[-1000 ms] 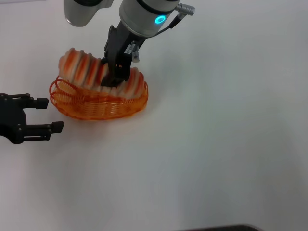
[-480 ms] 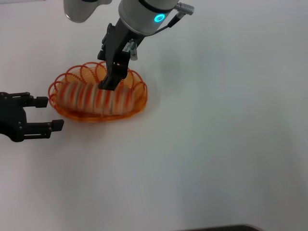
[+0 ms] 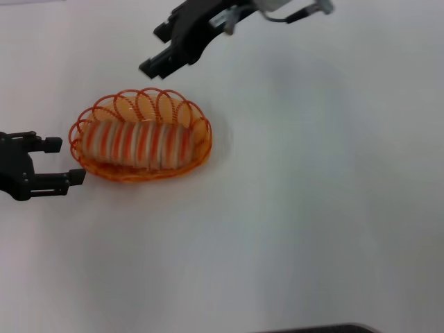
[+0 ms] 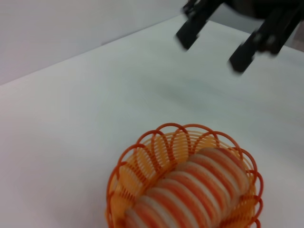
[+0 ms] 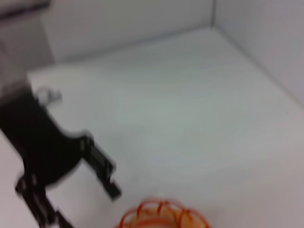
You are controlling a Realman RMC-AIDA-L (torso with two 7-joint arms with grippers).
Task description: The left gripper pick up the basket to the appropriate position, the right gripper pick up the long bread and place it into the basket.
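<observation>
I see my right tool (image 3: pixel 161 54) raised above the basket (image 3: pixel 140 134), fingers apart and holding nothing. The long bread (image 3: pixel 135 144) lies lengthwise inside the basket on the white counter (image 3: pixel 312 208). My left tool (image 3: pixel 59 161) rests just beside the basket's end, fingers apart.

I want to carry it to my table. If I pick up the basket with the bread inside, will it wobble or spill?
Probably not. The bread lies low along the basket, below its looped rim, so it likely stays put. The basket is thin open wire, so it probably feels light and may flex a little. Its wide oval base looks hard to tip.
</observation>
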